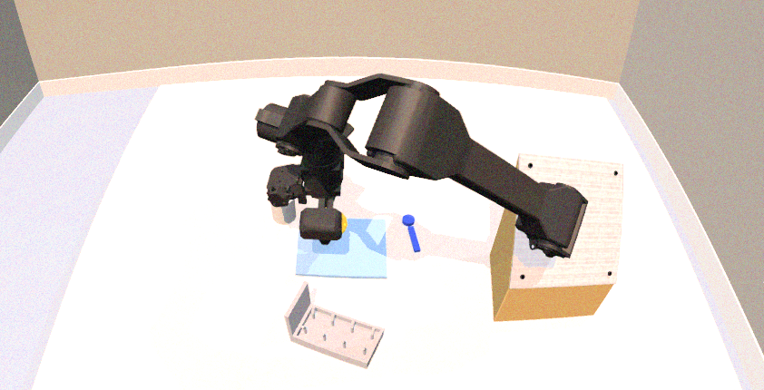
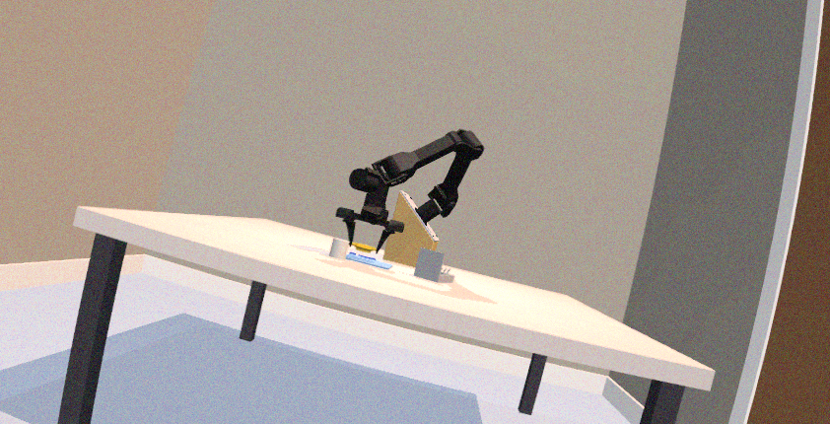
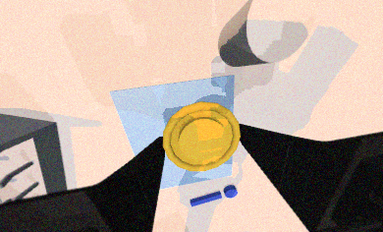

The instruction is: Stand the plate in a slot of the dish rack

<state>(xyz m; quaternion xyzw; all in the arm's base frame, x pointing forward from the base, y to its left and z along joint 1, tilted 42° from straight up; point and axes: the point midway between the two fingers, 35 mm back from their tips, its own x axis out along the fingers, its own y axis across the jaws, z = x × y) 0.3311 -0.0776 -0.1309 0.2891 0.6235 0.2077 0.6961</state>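
Observation:
The yellow round plate (image 1: 343,223) (image 2: 364,246) (image 3: 202,140) lies roughly flat between the fingertips of my gripper (image 2: 365,248) (image 3: 200,134). The gripper is shut on its opposite edges and holds it a little above the blue mat (image 1: 342,268) (image 2: 385,265) (image 3: 134,108). In the top view the gripper hides most of the plate. The dish rack (image 1: 328,352) (image 2: 428,264) (image 3: 23,127) stands beyond the mat's near edge in the top view. It has a tall end panel and two rows of short upright pegs. Nothing stands in it.
A pale cup (image 1: 283,213) (image 2: 338,247) (image 3: 232,49) stands close to the mat's far left corner in the top view. A blue spoon-like item (image 1: 414,238) (image 3: 205,199) lies right of the mat. The arm's base sits on a wooden block (image 1: 550,301) (image 2: 403,242) at the right.

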